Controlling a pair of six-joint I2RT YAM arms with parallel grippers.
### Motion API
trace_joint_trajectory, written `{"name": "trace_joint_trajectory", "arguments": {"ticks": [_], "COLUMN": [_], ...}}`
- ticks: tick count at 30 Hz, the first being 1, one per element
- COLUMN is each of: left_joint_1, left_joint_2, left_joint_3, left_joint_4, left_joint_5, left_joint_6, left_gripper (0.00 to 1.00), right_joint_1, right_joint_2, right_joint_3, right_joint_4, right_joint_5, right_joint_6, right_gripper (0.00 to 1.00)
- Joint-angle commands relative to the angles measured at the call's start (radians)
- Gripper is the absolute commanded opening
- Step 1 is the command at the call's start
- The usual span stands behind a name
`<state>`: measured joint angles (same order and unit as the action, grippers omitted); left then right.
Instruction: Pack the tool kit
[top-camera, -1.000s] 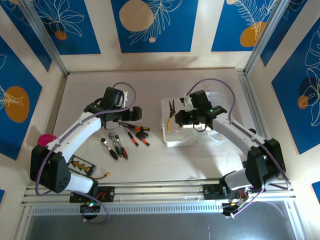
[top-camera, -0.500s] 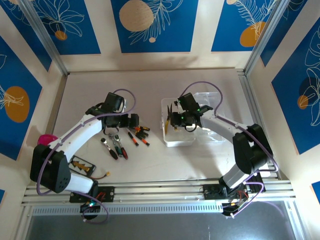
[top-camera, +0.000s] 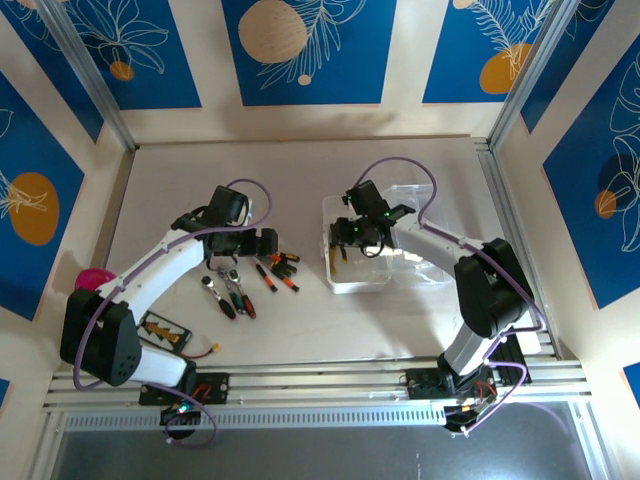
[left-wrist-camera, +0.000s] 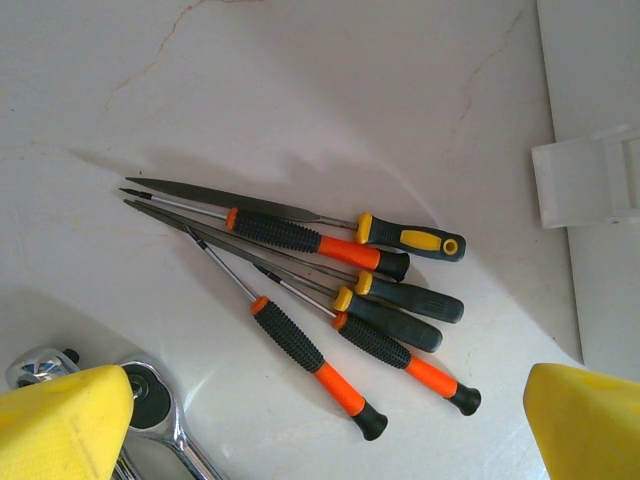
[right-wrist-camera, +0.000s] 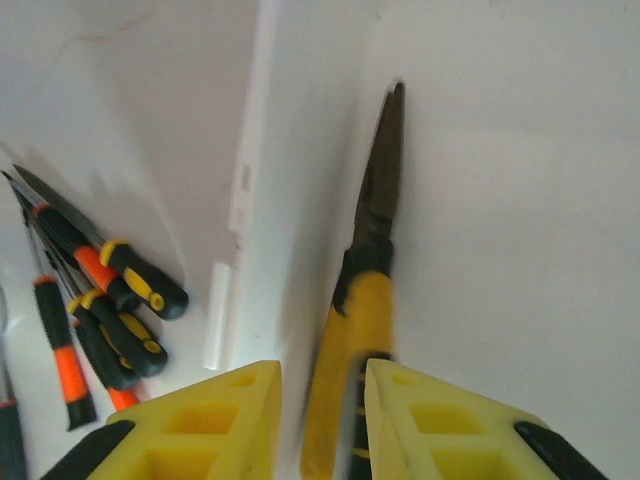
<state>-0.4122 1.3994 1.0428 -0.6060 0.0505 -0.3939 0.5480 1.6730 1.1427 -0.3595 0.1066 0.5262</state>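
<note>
The tool kit's clear plastic case (top-camera: 352, 284) lies open right of centre. Yellow-handled pliers (right-wrist-camera: 365, 290) lie in its left part along the wall, blurred, nose pointing away. My right gripper (right-wrist-camera: 322, 400) hangs over the handles with its yellow fingers (right-wrist-camera: 200, 430) parted, and a gap shows beside the left one. From above, the right gripper (top-camera: 345, 240) sits over the pliers (top-camera: 339, 256). Several orange, yellow and black screwdrivers (left-wrist-camera: 330, 270) lie fanned on the table. My left gripper (left-wrist-camera: 325, 425) hovers wide open above them, seen from above as the left gripper (top-camera: 266, 242) beside the screwdrivers (top-camera: 280, 268).
Chrome ratchets and small wrenches (top-camera: 228, 290) lie left of the screwdrivers, one ratchet head (left-wrist-camera: 150, 400) near my left finger. A pink ball (top-camera: 95, 277) and a flat black card (top-camera: 160, 330) lie at the near left. The case's white latch (left-wrist-camera: 585, 185) lies right of the screwdrivers.
My right gripper swung left and lower into the case with the pliers, then its fingers parted from them. The left gripper dropped slightly toward the screwdrivers.
</note>
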Motion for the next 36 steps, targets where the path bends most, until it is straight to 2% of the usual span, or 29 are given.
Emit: {"name": "trace_joint_trajectory", "arguments": {"ticks": [1,5,8,9,13,16,21,29,32,36], "left_joint_1": [0.012,0.012,0.013,0.015,0.027,0.033,0.034,0.058,0.079,0.128], "left_joint_2": [-0.016,-0.023,-0.030,-0.032,-0.048,-0.059,-0.093,-0.162,-0.160,-0.181], "left_joint_3": [-0.009,-0.008,-0.010,-0.013,-0.047,-0.084,-0.180,-0.292,-0.317,-0.367], "left_joint_4": [0.000,-0.032,-0.058,-0.069,-0.089,-0.093,-0.110,-0.106,-0.093,-0.056], "left_joint_5": [-0.012,-0.053,-0.084,-0.096,-0.149,-0.146,-0.202,-0.315,-0.311,-0.298], "left_joint_6": [-0.012,-0.011,-0.018,-0.025,-0.073,-0.107,-0.176,-0.265,-0.274,-0.306], "left_gripper": [1.00,1.00,1.00,1.00,1.00,1.00,0.98,0.81,0.75,0.74], "right_joint_1": [0.006,0.015,0.026,0.032,0.063,0.078,0.101,0.108,0.109,0.109], "right_joint_2": [0.004,-0.013,-0.035,-0.044,-0.072,-0.087,-0.101,-0.090,-0.091,-0.096], "right_joint_3": [0.052,0.072,0.095,0.106,0.151,0.157,0.120,0.082,0.074,0.064], "right_joint_4": [-0.023,-0.041,-0.062,-0.072,-0.121,-0.125,-0.095,-0.085,-0.081,-0.075], "right_joint_5": [0.022,0.035,0.037,0.040,0.069,0.059,0.012,-0.014,-0.020,-0.025], "right_joint_6": [0.001,-0.011,-0.023,-0.030,-0.072,-0.102,-0.138,-0.139,-0.136,-0.136], "right_gripper": [0.29,0.33,0.41,0.47,0.83,1.00,0.99,0.99,0.99,0.99]}}
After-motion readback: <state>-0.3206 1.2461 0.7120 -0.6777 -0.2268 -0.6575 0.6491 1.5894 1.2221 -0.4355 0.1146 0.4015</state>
